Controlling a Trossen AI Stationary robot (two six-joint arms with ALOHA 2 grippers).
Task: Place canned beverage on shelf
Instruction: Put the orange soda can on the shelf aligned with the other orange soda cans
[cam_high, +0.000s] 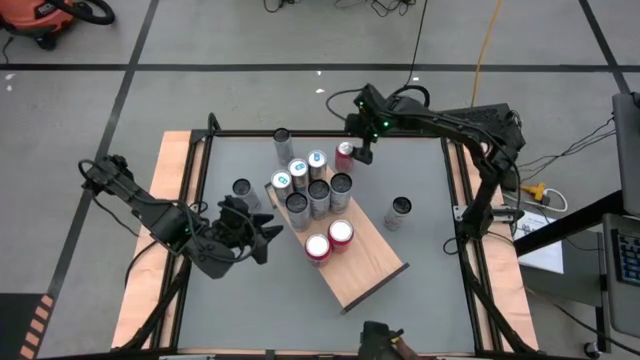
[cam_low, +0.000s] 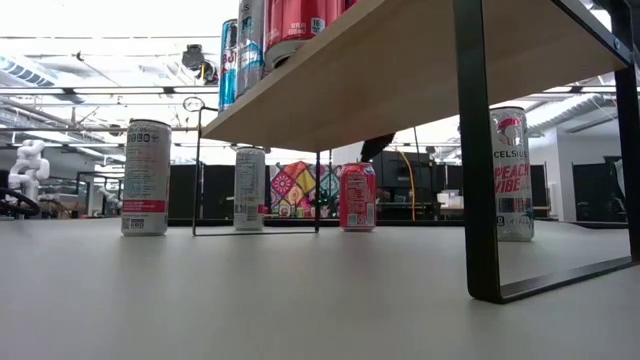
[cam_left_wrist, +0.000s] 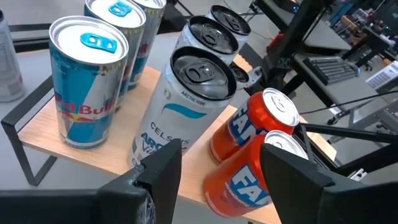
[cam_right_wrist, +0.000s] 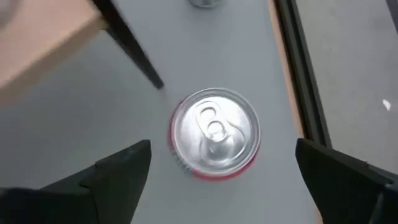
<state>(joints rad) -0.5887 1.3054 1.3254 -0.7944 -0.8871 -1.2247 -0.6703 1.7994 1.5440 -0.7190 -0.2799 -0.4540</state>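
The shelf (cam_high: 370, 270), a light wooden board on black legs, stands slantwise at the table's middle and carries several cans: blue Red Bull (cam_left_wrist: 84, 87), white Celsius (cam_left_wrist: 186, 106) and orange Fanta (cam_left_wrist: 255, 130). A red can (cam_right_wrist: 214, 134) stands upright on the table by the shelf's far end. My right gripper (cam_right_wrist: 222, 149) hangs above it, open, one finger on each side, touching nothing. My left gripper (cam_high: 262, 235) is half open at the shelf's left side, clear of the cans, with nothing between its fingers.
Three more cans stand loose on the table: one at the far side (cam_high: 283, 140), one left of the shelf (cam_high: 242, 190), one right of it (cam_high: 400, 210). Pale wood strips and black rails (cam_high: 455, 200) run along the table's sides. The shelf's near end is bare.
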